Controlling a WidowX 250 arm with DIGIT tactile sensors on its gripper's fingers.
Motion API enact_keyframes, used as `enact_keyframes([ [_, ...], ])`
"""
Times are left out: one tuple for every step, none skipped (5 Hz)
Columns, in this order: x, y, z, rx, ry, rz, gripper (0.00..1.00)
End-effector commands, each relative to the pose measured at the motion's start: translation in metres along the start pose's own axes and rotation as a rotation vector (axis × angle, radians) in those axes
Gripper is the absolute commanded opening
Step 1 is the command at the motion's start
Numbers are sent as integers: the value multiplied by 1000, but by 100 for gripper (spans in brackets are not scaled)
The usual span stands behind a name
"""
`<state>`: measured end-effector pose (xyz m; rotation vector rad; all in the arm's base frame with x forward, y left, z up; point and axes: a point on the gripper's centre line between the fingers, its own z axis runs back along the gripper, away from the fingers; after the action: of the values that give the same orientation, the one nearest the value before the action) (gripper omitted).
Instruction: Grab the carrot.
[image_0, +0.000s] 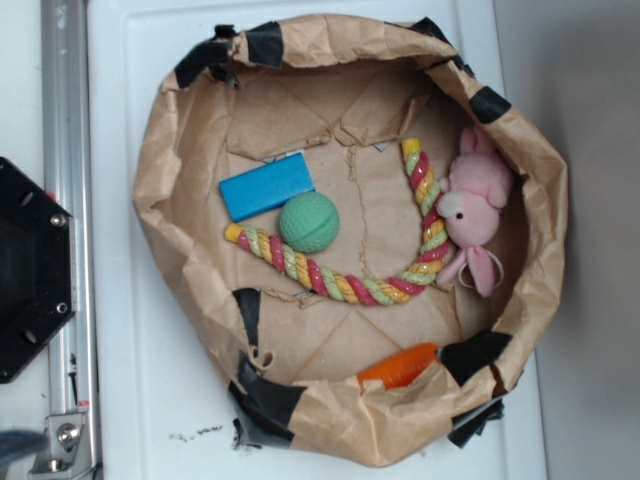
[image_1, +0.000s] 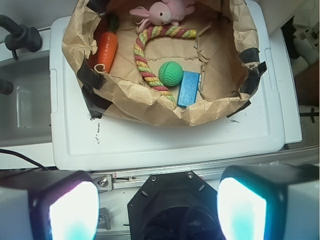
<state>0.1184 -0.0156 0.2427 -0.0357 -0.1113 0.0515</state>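
White desk (image_0: 150, 380) carries a crumpled paper nest (image_0: 545, 200), where the carrot (image_1: 107, 47), likely light, smooth and stiff, lies against the wall, best pinched mid-body, while the hand (image_1: 157, 212) hangs spread, well apart.

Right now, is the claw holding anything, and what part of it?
Nothing is held. The claw is open and empty, back over the white table edge, away from the paper bowl. The carrot lies untouched inside it against the wall.
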Motion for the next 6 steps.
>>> enact_keyframes([
  [0, 0, 0, 0, 0, 0, 100],
  [46, 21, -46, -66, -80, -13, 100],
  [91, 12, -67, -93, -151, -45, 100],
  [114, -2, -97, -87, -168, -108, 100],
  [128, -25, -135, -124, -177, -215, 100],
  [138, -38, -165, -149, -192, -340, 100],
])
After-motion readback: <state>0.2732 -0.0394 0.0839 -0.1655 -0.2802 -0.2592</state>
